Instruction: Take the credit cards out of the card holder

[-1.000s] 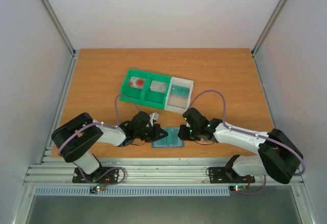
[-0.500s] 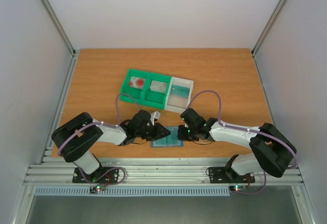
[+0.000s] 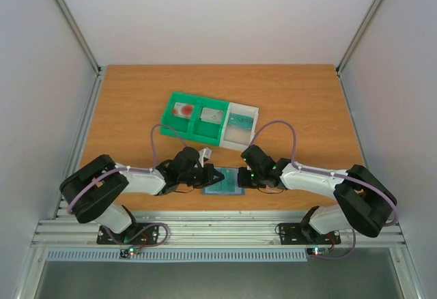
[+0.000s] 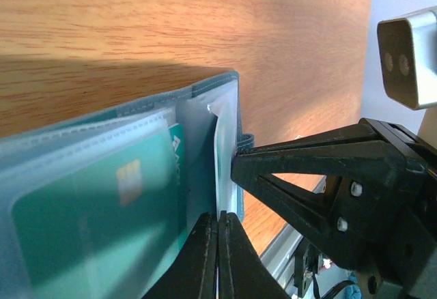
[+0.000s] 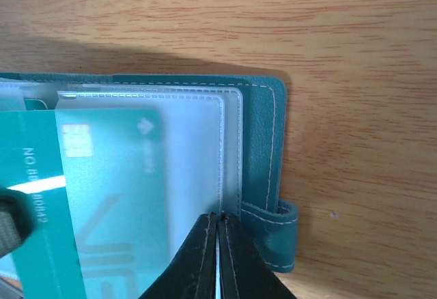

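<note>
The card holder [image 3: 224, 183] lies open on the table between my two grippers. The left gripper [image 3: 210, 177] is at its left edge, the right gripper [image 3: 240, 178] at its right edge. In the left wrist view the jaws [image 4: 218, 218] are shut on a thin clear sleeve of the holder [image 4: 205, 135]; a teal-green credit card [image 4: 89, 224] shows inside a sleeve. In the right wrist view the jaws [image 5: 218, 218] are shut on the clear sleeve edge beside the teal cover [image 5: 263, 142]. The teal card [image 5: 41, 196] sticks partly out of its sleeve to the left.
A green-and-white bin tray [image 3: 226, 119] stands behind the holder. It holds a pink-red card [image 3: 182, 110] and a grey card [image 3: 212, 115]. A small white camera sits on the left wrist. The table's front edge is just below the holder.
The right gripper has moved down slightly at the holder's right edge. The left arm's elbow has dropped lower and further left. The holder has stayed between the grippers.
</note>
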Robot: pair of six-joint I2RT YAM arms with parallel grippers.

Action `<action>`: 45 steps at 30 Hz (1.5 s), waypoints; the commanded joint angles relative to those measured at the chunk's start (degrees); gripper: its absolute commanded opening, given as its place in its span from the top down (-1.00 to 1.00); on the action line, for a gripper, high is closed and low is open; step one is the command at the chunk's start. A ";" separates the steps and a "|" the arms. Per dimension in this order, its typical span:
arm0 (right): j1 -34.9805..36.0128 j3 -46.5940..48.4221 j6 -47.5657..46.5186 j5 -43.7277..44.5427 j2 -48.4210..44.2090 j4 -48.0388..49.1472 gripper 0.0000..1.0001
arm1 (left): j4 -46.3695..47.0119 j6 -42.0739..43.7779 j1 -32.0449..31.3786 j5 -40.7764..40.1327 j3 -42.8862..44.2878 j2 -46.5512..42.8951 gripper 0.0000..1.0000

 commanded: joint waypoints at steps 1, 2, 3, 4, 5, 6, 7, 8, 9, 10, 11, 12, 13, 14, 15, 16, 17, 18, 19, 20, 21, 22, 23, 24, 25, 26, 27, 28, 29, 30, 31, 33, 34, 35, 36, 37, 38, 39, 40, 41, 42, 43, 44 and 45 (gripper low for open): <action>0.25 -1.82 0.13 3.89 -0.10 -2.45 0.88 | -7.46 4.33 -0.20 -3.90 0.95 -4.85 0.99; 0.25 -1.82 0.09 3.89 -0.12 -2.52 0.89 | -8.76 4.61 -0.14 -4.59 0.96 -5.82 0.99; 0.25 -1.82 0.17 3.83 -0.07 -2.48 0.89 | -10.37 4.94 -0.13 -5.36 0.96 -6.91 0.99; 0.25 -1.82 0.13 3.74 -0.08 -2.52 0.89 | -11.58 5.13 -0.19 -5.96 0.93 -7.93 0.99; 0.25 -1.82 0.13 3.61 -0.12 -2.53 0.89 | -12.66 5.51 -0.17 -6.44 0.97 -8.94 0.99; 0.21 -1.82 0.18 3.56 -0.20 -2.60 0.89 | -13.79 5.76 -0.14 -7.06 0.88 -9.99 0.99; 0.25 -1.82 0.06 3.55 -0.31 -2.62 0.89 | -14.78 5.93 -0.13 -7.71 0.95 -10.93 0.99; 0.25 -1.82 -0.03 3.44 -0.50 -2.62 0.89 | -15.85 6.18 -0.13 -8.32 0.91 -12.23 0.99; 0.25 -1.75 -0.19 3.19 -0.72 -2.62 0.89 | -16.60 6.32 -0.14 -9.02 0.71 -13.18 0.99; 0.25 -1.67 -0.36 2.67 -1.04 -2.45 0.88 | -17.30 6.42 -0.13 -9.62 0.54 -14.08 0.99; 0.25 -1.64 -0.66 1.87 -1.36 -2.19 0.88 | -17.99 6.43 -0.19 -10.24 0.52 -14.90 0.99; 0.25 -1.50 -0.67 1.01 -1.86 -2.10 0.87 | -18.71 6.43 -0.16 -10.87 0.44 -15.78 0.99; 0.25 -1.39 -0.61 0.01 -2.98 -2.17 0.86 | -19.34 6.43 -0.14 -11.35 0.39 -16.69 0.99; 0.25 -1.38 -0.54 -0.84 -3.71 -2.05 0.84 | -19.88 6.43 -0.14 -11.81 0.43 -17.64 0.99; 0.25 -1.50 -0.42 -1.60 -5.60 -1.94 0.82 | -20.29 6.43 -0.13 -12.23 0.39 -18.50 0.99; 0.25 -1.52 -0.29 -2.20 -6.99 -2.04 0.79 | -20.63 6.43 -0.13 -12.49 0.40 -19.45 0.99; 0.25 -1.51 -0.26 -2.96 -8.65 -1.96 0.76 | -20.56 6.36 -0.18 -12.61 0.41 -20.31 0.99; 0.25 -1.58 -0.30 -3.99 -10.36 -1.69 0.72 | -20.21 6.10 -0.18 -12.36 0.33 -21.12 0.99; 0.25 -1.74 -0.06 -5.02 -12.22 -0.89 0.66 | -19.75 5.89 -0.15 -11.93 0.34 -21.87 0.99; 0.25 -2.10 0.45 -6.23 -14.32 0.00 0.59 | -19.08 5.48 -0.14 -11.30 0.36 -22.52 0.99; 0.25 -2.42 1.00 -7.43 -16.21 0.96 0.52 | -17.95 5.14 -0.13 -10.54 0.28 -23.19 0.99; 0.25 -2.71 1.71 -8.45 -18.36 1.66 0.45 | -17.09 4.51 -0.13 -9.79 0.26 -23.79 0.99; 0.23 -2.73 2.36 -9.19 -20.25 1.86 0.36 | -16.37 3.94 -0.13 -9.25 0.30 -24.45 0.99; 0.25 -2.59 3.01 -9.63 -21.94 1.71 0.27 | -15.88 3.57 -0.13 -8.82 0.45 -25.14 0.99; 0.25 -2.40 3.75 -9.62 -23.57 1.23 0.19 | -15.76 3.14 -0.13 -8.44 0.55 -25.82 0.99; 0.25 -2.11 4.56 -9.03 -24.98 0.53 0.11 | -15.55 2.95 -0.14 -8.25 0.61 -26.65 0.99; 0.25 -1.82 5.57 -8.54 -26.30 -0.25 0.01 | -14.80 2.64 -0.13 -7.93 0.49 -27.43 0.99; 0.18 -1.43 6.37 -8.51 -27.43 -0.60 -0.08 | -13.74 2.20 -0.13 -7.53 0.19 -28.17 0.99; 0.24 -1.18 7.05 -8.71 -28.32 -0.75 -0.16 | -12.44 1.79 -0.13 -7.14 -0.09 -28.90 0.99; 0.25 -0.86 7.86 -8.94 -29.08 -0.85 -0.23 | -11.29 1.15 -0.15 -6.60 -0.31 -29.48 0.99; 0.25 -0.54 8.72 -9.34 -29.43 -0.86 -0.29 | -9.99 0.63 -0.14 -6.06 -0.54 -30.17 0.99; 0.23 0.10 10.33 -10.58 -29.65 -0.48 -0.38 | -8.20 -0.54 -0.13 -5.08 -0.50 -31.13 0.99; 0.25 0.38 11.25 -11.54 -29.43 0.14 -0.42 | -7.32 -1.01 -0.13 -4.70 -0.45 -31.60 0.99; 0.25 0.71 11.75 -12.50 -29.01 0.78 -0.44 | -6.18 -1.48 -0.13 -4.46 -0.52 -31.91 0.99; 0.25 1.09 12.14 -13.34 -28.51 1.30 -0.47 | -5.39 -1.74 -0.13 -4.22 -0.58 -32.07 0.99; 0.25 1.49 12.30 -13.97 -28.02 1.87 -0.49 | -4.08 -2.16 -0.13 -4.02 -0.81 -32.08 0.99; 0.25 1.66 12.41 -14.53 -27.74 2.52 -0.49 | -2.35 -2.64 -0.20 -3.65 -1.17 -31.91 0.99; 0.25 1.57 12.76 -14.82 -27.68 3.32 -0.48 | -0.39 -3.67 -0.15 -3.26 -1.57 -31.56 0.99; 0.25 1.24 13.12 -15.15 -27.79 4.39 -0.42 | 1.50 -4.27 -0.20 -2.73 -1.97 -30.98 0.99; 0.25 0.93 13.40 -15.69 -27.98 5.46 -0.31 | 3.31 -4.93 -0.16 -2.25 -2.40 -30.34 0.99; 0.25 0.64 13.60 -16.30 -28.13 6.56 -0.11 | 5.11 -5.31 -0.14 -1.74 -2.67 -29.59 0.99; 0.25 0.48 13.75 -16.73 -28.33 7.16 0.06 | 6.75 -5.98 -0.16 -1.25 -3.15 -28.85 0.99; 0.25 0.47 13.79 -17.08 -28.58 7.43 0.20 | 8.69 -6.59 -0.18 -1.01 -3.60 -28.05 0.99; 0.25 0.52 13.50 -17.34 -28.97 7.44 0.35 | 10.66 -7.11 -0.16 -0.89 -4.06 -27.31 0.99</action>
